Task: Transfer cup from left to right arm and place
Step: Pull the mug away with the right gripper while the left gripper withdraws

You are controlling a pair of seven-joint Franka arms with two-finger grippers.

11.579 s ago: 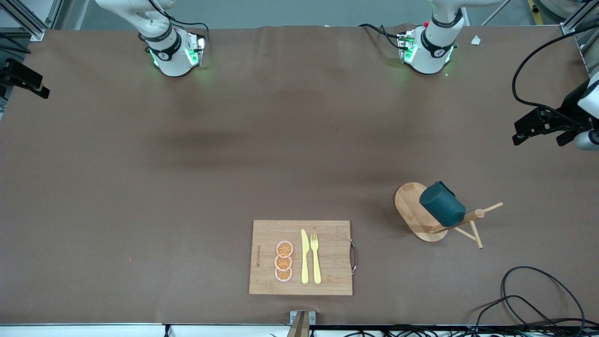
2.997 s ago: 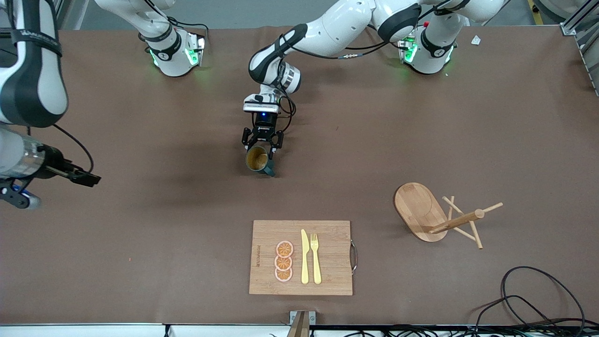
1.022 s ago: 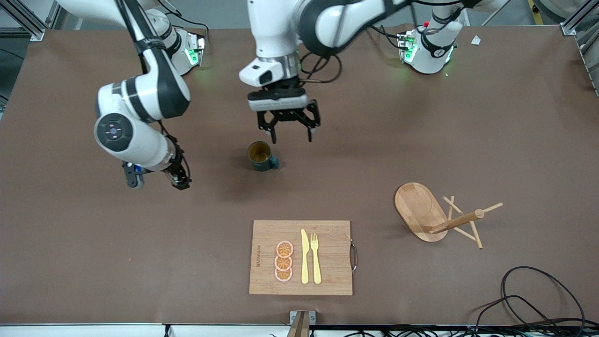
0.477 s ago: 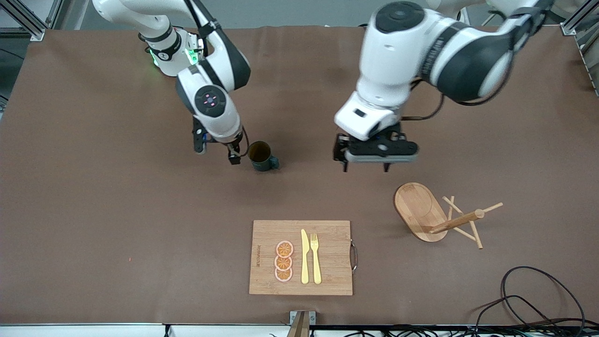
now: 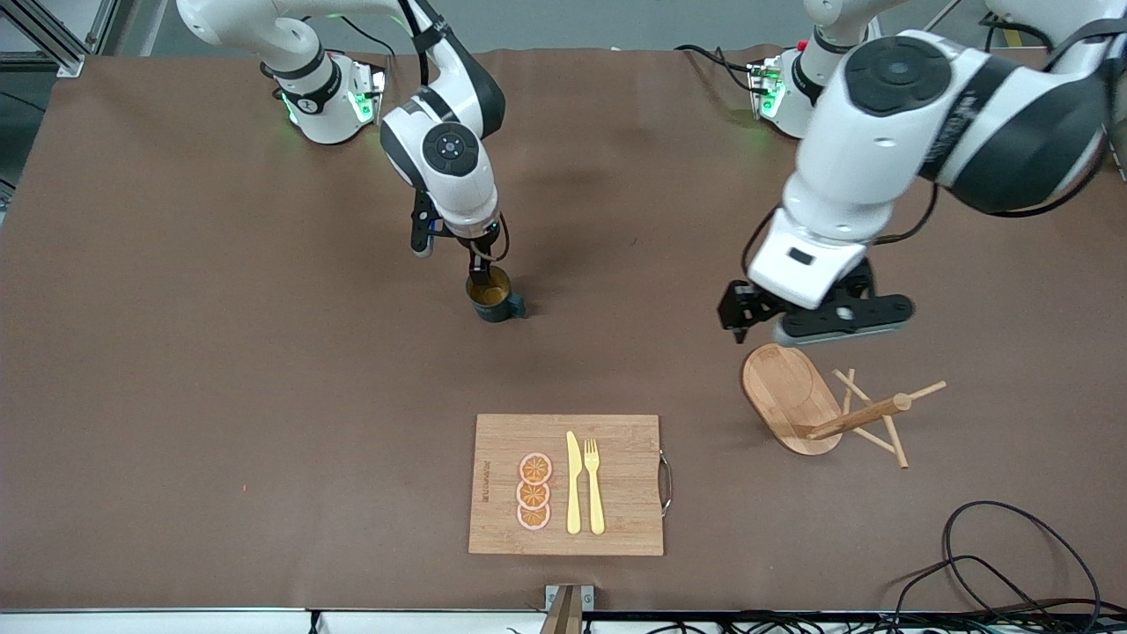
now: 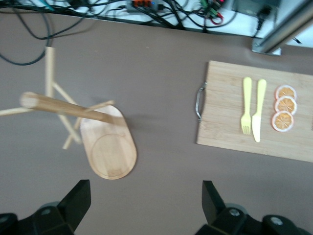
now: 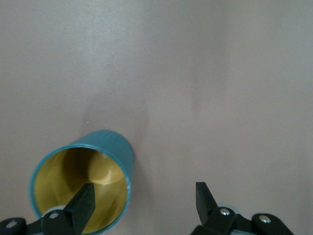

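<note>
The cup, dark teal with a mustard-yellow inside, stands upright on the brown table about midway between the two arms, its small handle toward the left arm's end. My right gripper is down at the cup and open. In the right wrist view one finger is inside the cup and the other finger is outside, with the cup's wall between them. My left gripper hangs open and holds nothing, over the table beside the wooden stand's base.
A wooden mug stand stands upright toward the left arm's end. Nearer the front camera, a cutting board carries a yellow knife, a fork and orange slices. Black cables lie at the near corner.
The right arm has swung in to the cup and lowered one finger into it. The left arm, open, has drawn away toward its own end, over the wooden stand.
</note>
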